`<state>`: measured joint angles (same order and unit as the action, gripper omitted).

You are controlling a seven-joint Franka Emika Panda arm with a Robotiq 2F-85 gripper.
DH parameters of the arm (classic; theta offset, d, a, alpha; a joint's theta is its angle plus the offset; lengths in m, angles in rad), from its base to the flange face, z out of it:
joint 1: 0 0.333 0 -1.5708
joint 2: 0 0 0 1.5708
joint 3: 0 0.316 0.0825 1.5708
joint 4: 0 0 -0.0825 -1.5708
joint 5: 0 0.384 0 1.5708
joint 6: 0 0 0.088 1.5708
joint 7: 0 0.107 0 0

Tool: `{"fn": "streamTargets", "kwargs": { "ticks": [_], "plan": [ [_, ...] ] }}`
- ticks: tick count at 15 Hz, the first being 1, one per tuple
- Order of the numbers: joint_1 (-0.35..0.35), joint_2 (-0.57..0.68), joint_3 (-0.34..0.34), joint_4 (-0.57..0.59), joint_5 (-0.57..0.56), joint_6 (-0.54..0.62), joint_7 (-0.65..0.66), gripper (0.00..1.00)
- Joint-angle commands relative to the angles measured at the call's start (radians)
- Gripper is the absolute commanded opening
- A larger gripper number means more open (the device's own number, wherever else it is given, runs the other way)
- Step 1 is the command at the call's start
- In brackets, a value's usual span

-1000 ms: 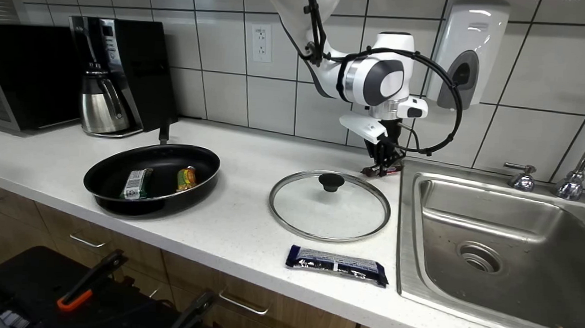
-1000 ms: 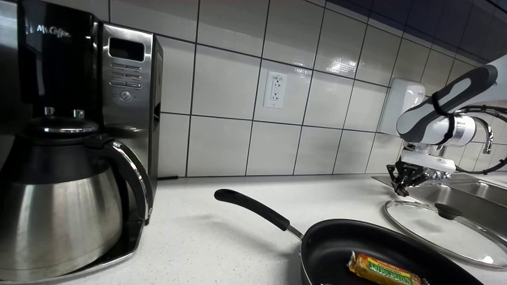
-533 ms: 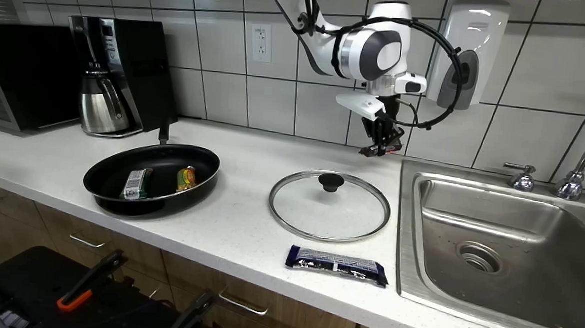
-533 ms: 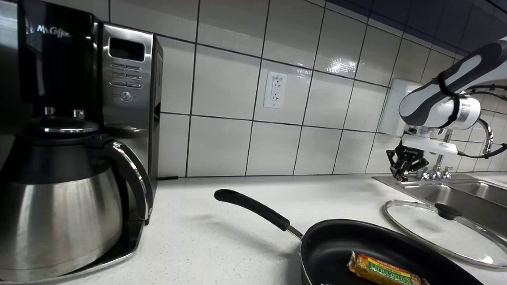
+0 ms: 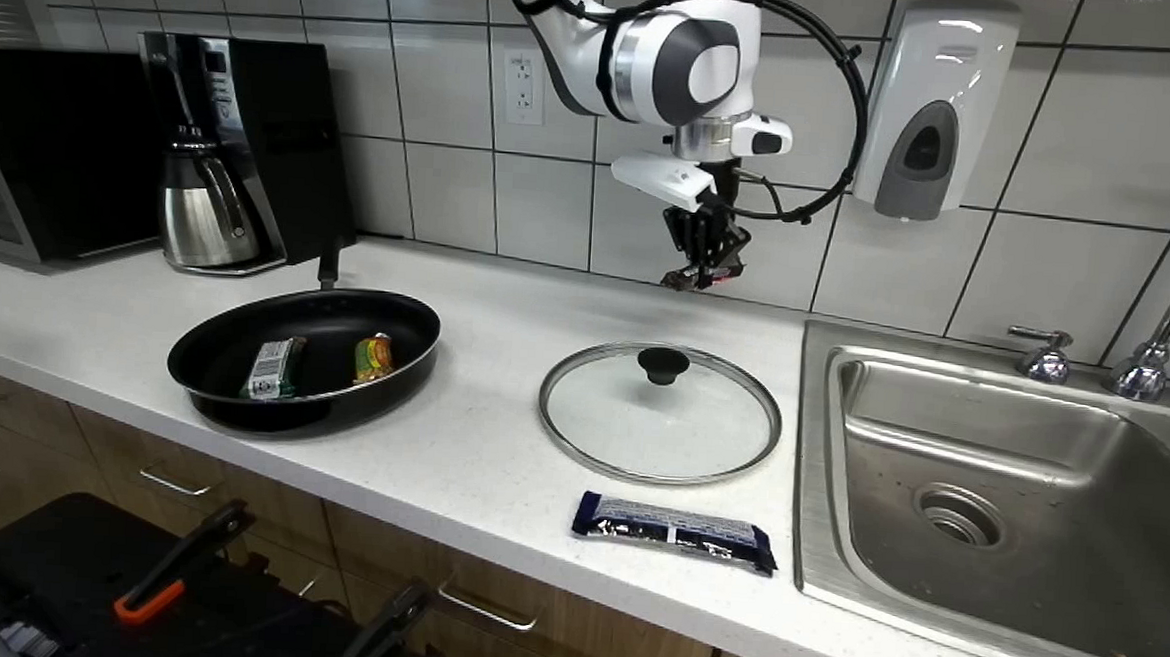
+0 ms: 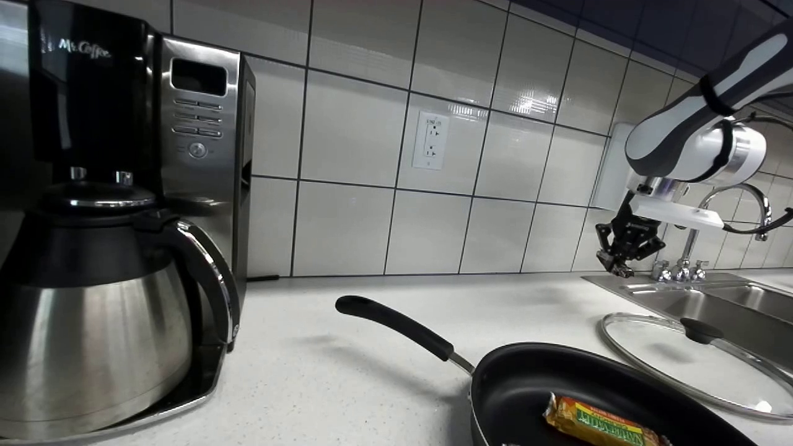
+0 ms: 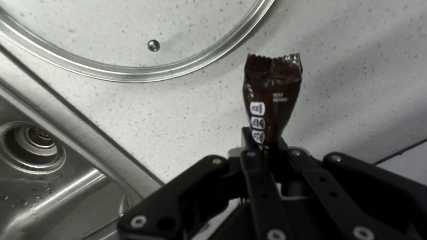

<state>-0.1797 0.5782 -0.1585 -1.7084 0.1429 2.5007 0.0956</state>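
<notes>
Wrist view downward past claw [image 7: 266, 140]

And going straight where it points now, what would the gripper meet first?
Pointing down, the gripper would probably meet the countertop beside the clear lid, its held brown packet perhaps touching first; depth leaves the exact spot uncertain.

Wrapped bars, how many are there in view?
4. A brown bar is clamped in the gripper; a green bar and an orange bar lie in the pan; a dark blue bar lies on the counter near the lid. The pan's near wall could hide others.
</notes>
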Motion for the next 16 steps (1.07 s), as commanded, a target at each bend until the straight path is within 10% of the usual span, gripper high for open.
{"fn": "streamTargets", "kwargs": {
  "ticks": [1,16],
  "plan": [
    [-0.024,-0.126,0.044,-0.164,-0.006,0.034,-0.12,0.03],
    [0.095,-0.441,0.13,-0.614,-0.078,0.187,-0.284,0.03]
  ]
}}
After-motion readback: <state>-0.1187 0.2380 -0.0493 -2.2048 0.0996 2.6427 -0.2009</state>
